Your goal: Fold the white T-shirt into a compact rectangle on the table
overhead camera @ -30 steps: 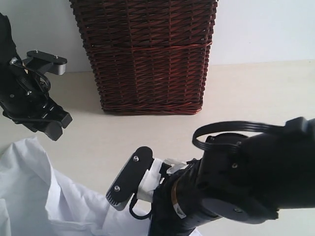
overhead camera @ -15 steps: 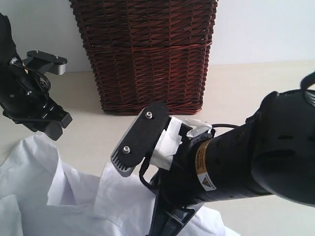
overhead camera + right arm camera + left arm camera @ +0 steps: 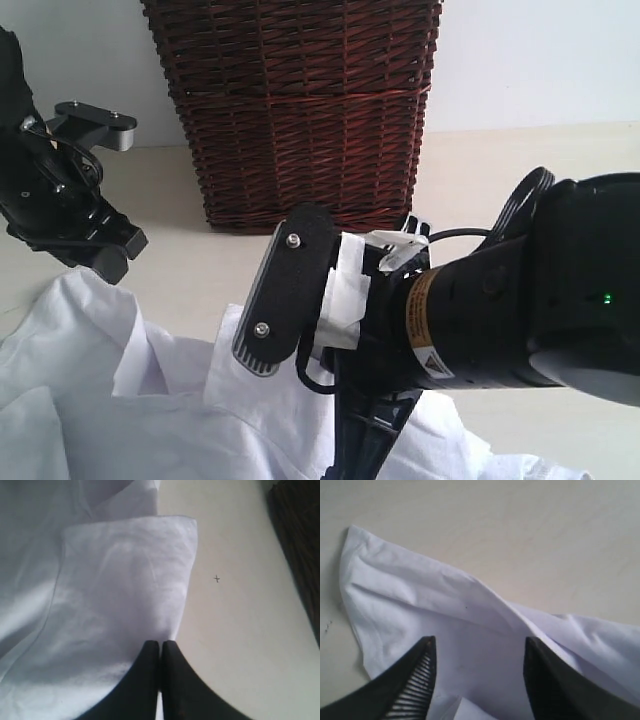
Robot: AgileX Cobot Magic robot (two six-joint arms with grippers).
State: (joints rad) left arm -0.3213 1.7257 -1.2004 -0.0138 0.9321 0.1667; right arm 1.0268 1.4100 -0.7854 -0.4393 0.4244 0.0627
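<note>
Biggest worry here: the right gripper [image 3: 160, 644] is pinched fully shut on what looks like just the very edge of a sleeve or hem of the white T-shirt [image 3: 90, 400] — a bite that thin could slip out on a hard pull, and the fabric would flop back in a heap. The shirt is bunched and wrinkled, so any fold made now would probably lock in creases. The left gripper [image 3: 480, 642] hangs about half open over a corner of the cloth, gripping nothing; coming down, it might grab two layers at once. In the exterior view the shirt sits around 7 o'clock on the table [image 3: 520, 170] — pale, wrinkled, matte, bare toward 2 o'clock. A dark wicker basket [image 3: 300, 110] stands at 12 against a plain white wall [image 3: 530, 60], close enough that a wide swing could clip it.
</note>
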